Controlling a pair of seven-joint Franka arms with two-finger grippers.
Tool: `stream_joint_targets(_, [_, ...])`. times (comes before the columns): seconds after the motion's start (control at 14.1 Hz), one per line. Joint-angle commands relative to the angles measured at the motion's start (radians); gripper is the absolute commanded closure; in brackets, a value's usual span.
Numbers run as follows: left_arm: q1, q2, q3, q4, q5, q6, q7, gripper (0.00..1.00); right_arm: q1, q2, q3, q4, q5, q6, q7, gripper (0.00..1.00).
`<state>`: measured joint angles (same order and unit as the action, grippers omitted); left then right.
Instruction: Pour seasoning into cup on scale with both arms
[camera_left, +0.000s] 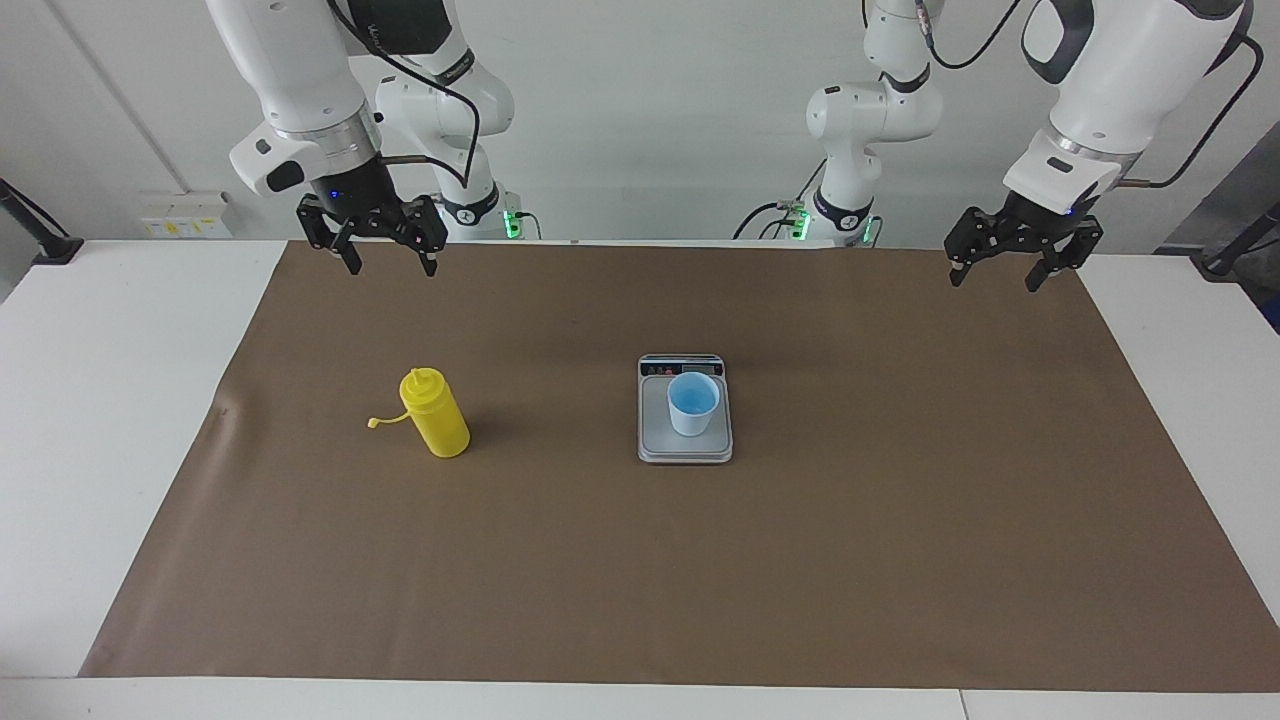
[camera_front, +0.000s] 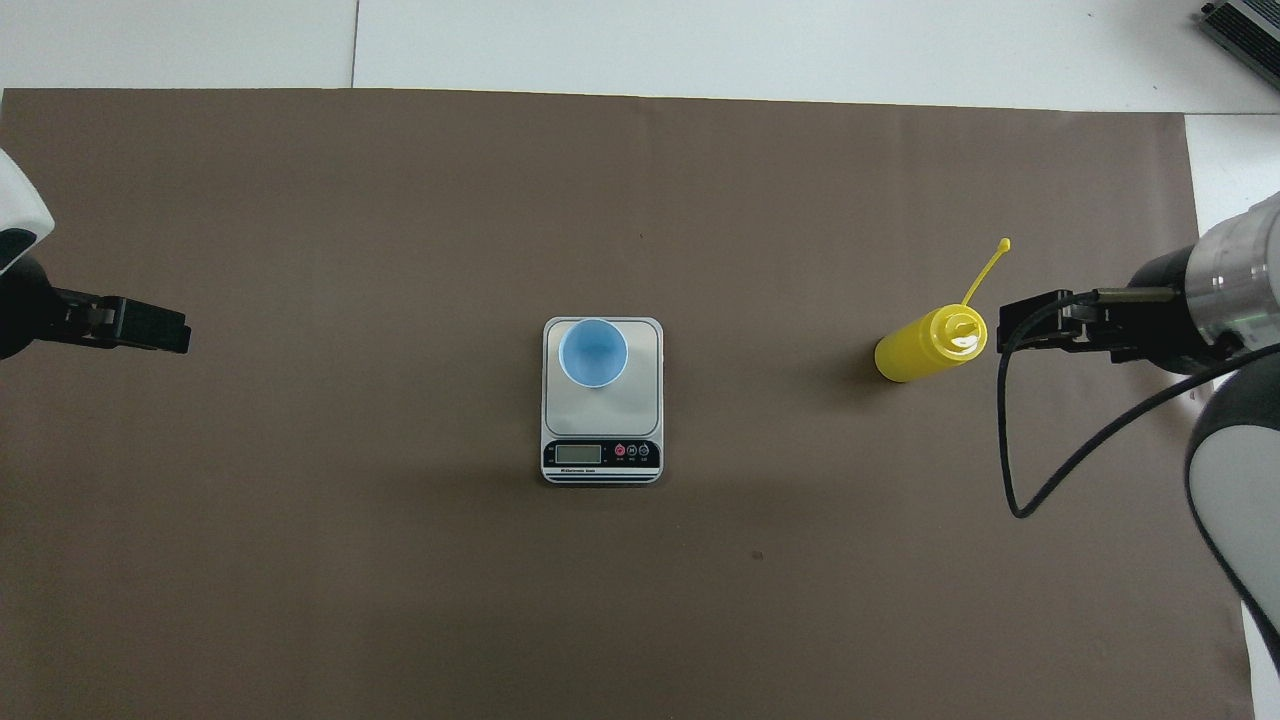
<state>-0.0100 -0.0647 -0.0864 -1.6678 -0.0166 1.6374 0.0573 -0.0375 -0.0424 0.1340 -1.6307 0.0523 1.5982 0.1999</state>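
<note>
The yellow seasoning bottle (camera_left: 436, 417) (camera_front: 925, 350) stands upright on the brown mat toward the right arm's end, its cap strap (camera_front: 985, 270) sticking out sideways. The light-blue cup (camera_left: 692, 403) (camera_front: 593, 352) stands on the silver scale (camera_left: 655, 442) (camera_front: 640, 400) at mid table, on the part away from the display. My right gripper (camera_left: 391, 268) (camera_front: 1008, 325) hangs open, high over the mat toward the right arm's end, apart from the bottle. Above the mat at the left arm's end, my left gripper (camera_left: 993, 282) (camera_front: 180, 335) waits open and holds nothing.
A brown mat (camera_left: 640, 560) covers most of the white table (camera_left: 110, 400). A black cable (camera_front: 1008, 450) loops down from the right arm. A grey device (camera_front: 1245, 25) lies at the table's corner farthest from the robots, at the right arm's end.
</note>
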Motion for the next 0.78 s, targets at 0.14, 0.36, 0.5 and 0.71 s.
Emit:
stream_joint_targets(0.14, [-0.005, -0.015, 0.005, -0.012, 0.020, -0.001, 0.006, 0.00, -0.010, -0.030, 0.006, -0.035, 0.017, -0.008, 0.018, 0.00])
stream_joint_targets(0.36, [-0.005, -0.015, 0.005, -0.015, 0.018, 0.002, 0.002, 0.00, -0.001, -0.037, 0.012, -0.044, -0.049, 0.000, 0.013, 0.00])
stream_joint_targets(0.5, [-0.005, -0.015, 0.005, -0.015, 0.018, 0.002, 0.002, 0.00, -0.001, -0.036, 0.016, -0.046, -0.072, 0.011, 0.007, 0.00])
stream_joint_targets(0.71, [-0.005, -0.015, 0.005, -0.015, 0.018, 0.004, 0.002, 0.00, -0.001, -0.037, 0.015, -0.048, -0.072, 0.011, 0.009, 0.00])
